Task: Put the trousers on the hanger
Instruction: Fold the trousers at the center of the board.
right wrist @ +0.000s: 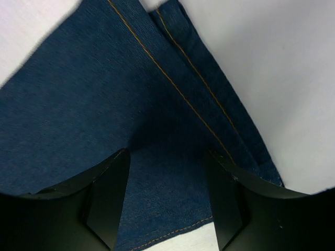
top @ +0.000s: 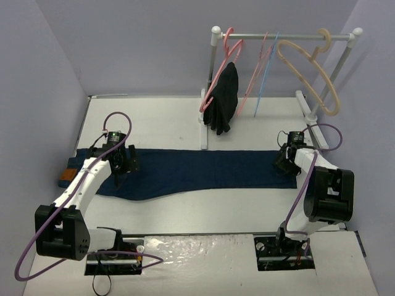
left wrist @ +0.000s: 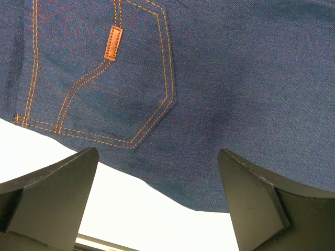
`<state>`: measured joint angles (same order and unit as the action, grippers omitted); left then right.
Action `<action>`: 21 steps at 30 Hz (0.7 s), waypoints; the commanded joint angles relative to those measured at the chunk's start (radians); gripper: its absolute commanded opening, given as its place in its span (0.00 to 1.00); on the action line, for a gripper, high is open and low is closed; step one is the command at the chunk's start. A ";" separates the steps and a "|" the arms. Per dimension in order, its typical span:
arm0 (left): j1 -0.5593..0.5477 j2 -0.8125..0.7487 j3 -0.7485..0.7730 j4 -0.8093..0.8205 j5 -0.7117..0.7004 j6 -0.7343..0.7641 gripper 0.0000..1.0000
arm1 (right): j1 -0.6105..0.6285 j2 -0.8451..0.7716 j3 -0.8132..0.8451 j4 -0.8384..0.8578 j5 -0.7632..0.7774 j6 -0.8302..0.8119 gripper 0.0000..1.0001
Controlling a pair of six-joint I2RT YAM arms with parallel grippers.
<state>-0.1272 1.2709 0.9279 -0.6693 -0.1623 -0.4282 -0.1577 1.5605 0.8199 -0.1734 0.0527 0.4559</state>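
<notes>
1. Left wrist view: the left tool [left wrist: 157,175] is released, its jaws spread wide over the seat of the trousers [left wrist: 235,78], just below the back pocket [left wrist: 120,94]. Nothing sits between them.
2. The right tool [right wrist: 167,162] also looks released. Its jaws are partly spread above the leg end, and the cloth under them lies flat and unpinched.
3. The trousers lie stretched full length across the counter [top: 216,209], waist at the left and hems at the right.
4. Handling, as a judgement: the denim is soft and limp but fairly heavy. It will sag and drape between two holds, and it is neither fragile nor slippery. The stitched waistband and the doubled hems look like the firmest places to pinch, taking both layers together.
5. The near long edge lies against bare counter, which gives the jaws room to slide under.
6. The hanger [top: 266,74] hangs on the rail [top: 284,35] at the back, crowded between the pink hangers [top: 247,80] and the beige hanger [top: 308,68], with the black garment [top: 225,98] further left. The rack's feet stand just behind the trousers, and walls close in on both sides.
</notes>
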 commanded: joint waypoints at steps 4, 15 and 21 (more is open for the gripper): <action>-0.002 -0.015 0.049 -0.001 -0.019 0.003 0.97 | -0.014 -0.142 -0.076 0.024 0.082 0.141 0.54; -0.002 -0.040 0.048 0.000 -0.008 0.002 0.97 | -0.021 -0.053 -0.085 0.054 0.035 0.194 0.54; -0.002 -0.043 0.048 -0.001 -0.013 0.002 0.97 | -0.038 0.067 0.012 0.137 0.061 0.132 0.52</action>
<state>-0.1272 1.2589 0.9279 -0.6727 -0.1619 -0.4285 -0.1759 1.5351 0.7661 -0.1120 0.0892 0.6252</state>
